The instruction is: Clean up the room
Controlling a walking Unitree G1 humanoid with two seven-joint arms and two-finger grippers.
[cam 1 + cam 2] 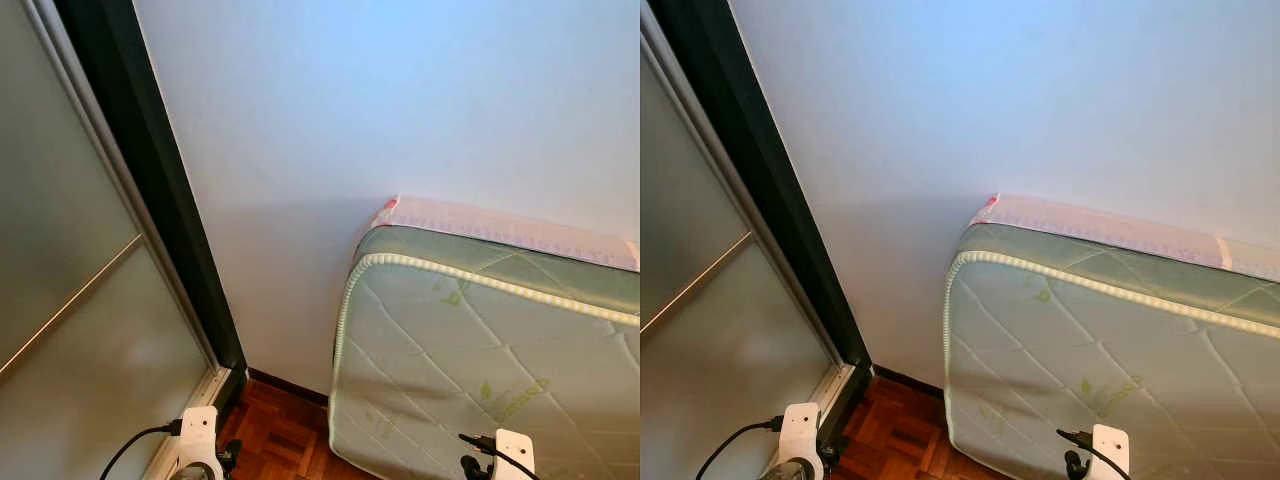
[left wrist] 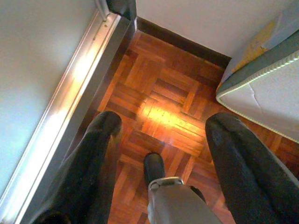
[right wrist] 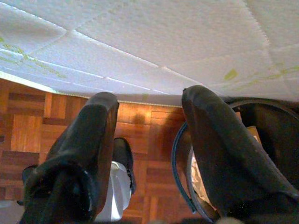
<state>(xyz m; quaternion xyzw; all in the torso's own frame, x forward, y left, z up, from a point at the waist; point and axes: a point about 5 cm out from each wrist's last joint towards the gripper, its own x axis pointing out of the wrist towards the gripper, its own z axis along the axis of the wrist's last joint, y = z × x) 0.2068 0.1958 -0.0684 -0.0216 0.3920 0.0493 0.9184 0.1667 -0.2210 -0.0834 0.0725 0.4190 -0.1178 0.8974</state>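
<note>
A: From the head camera we face a pale wall (image 1: 330, 120) first of all. To our left runs a frosted sliding door (image 1: 70, 300) in a dark frame (image 1: 160, 190), and to our right a quilted green-and-white mattress (image 1: 490, 350) stands on its edge, leaning against that wall, with a pink-edged layer (image 1: 1090, 222) between it and the wall.

B: Agreed. The head views give us just a sliver of parquet floor (image 1: 280, 440) in the corner. The left wrist view opens that up: warm wood blocks with a bright patch of glare, the dark skirting (image 2: 187, 44) along the wall, the door's metal track (image 2: 70, 98), and the mattress corner (image 2: 261, 93) just above the boards.

A: There the left gripper (image 2: 161, 128) hangs over the floor near the door track, its two black fingers spread wide with nothing between them. One of our feet (image 2: 154, 168) shows below it.

B: The right wrist view adds what the others lack: a dark round bin or basket (image 3: 243, 154), lined with something pale, sitting on the parquet just beside the mattress face. What it holds we cannot tell.

A: The right gripper (image 3: 149, 105) hangs close to the mattress above that rim, fingers likewise parted and empty. In the head views we see just the white wrist housings (image 1: 197, 435), each with a black cable.
</note>
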